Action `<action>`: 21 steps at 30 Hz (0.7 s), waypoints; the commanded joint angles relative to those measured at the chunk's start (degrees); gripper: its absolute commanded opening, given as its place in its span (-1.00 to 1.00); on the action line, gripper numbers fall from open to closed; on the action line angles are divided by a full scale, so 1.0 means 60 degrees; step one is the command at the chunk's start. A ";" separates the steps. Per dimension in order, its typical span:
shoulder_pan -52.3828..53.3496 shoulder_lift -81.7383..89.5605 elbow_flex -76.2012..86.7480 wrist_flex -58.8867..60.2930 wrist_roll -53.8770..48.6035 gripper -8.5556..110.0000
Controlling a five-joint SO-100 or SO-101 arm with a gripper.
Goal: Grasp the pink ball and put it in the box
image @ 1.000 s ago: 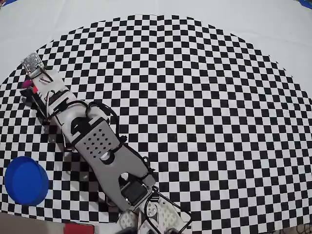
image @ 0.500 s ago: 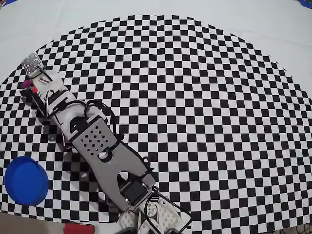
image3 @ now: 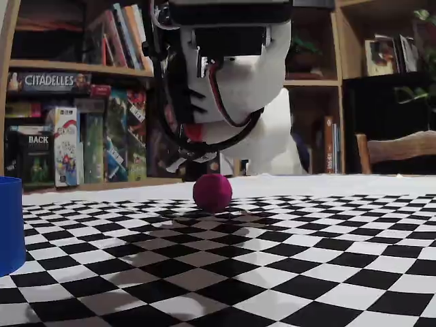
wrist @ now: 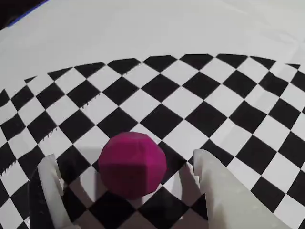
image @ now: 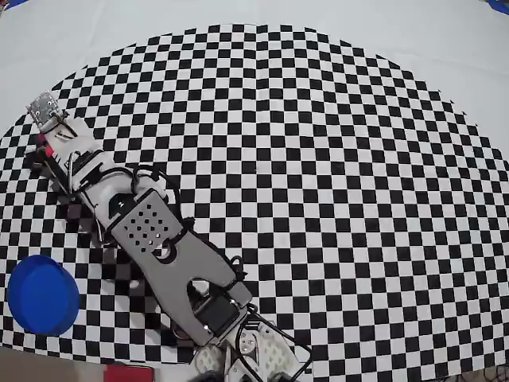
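Resting between released jaws (wrist: 126,183), one pink ball (wrist: 132,164), one blue box (image: 42,294) well apart

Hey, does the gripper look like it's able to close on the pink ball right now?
Probably yes. In the wrist view the pink ball sits between the open gripper fingers, with nothing between them and the ball.

table w/ a white cloth (image: 445,48), and on it a round black-and-white checker mat (image: 334,183). landmark = the mat: pink ball (wrist: 132,164) sits on it near its far-left edge in the overhead view, hidden under the arm there. blue box (image: 41,294) stands at the mat's lower-left rim. small red block (image: 127,373) lies just off its bottom edge, by the arm base (image: 246,354).
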 commanded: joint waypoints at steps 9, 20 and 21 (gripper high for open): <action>-0.0044 -0.0513 -0.1289 0.0249 0.0088 -0.29; -0.0044 -0.1040 -0.1978 0.0381 0.0103 -0.29; -0.0044 -0.1084 -0.2051 0.0396 0.0103 -0.29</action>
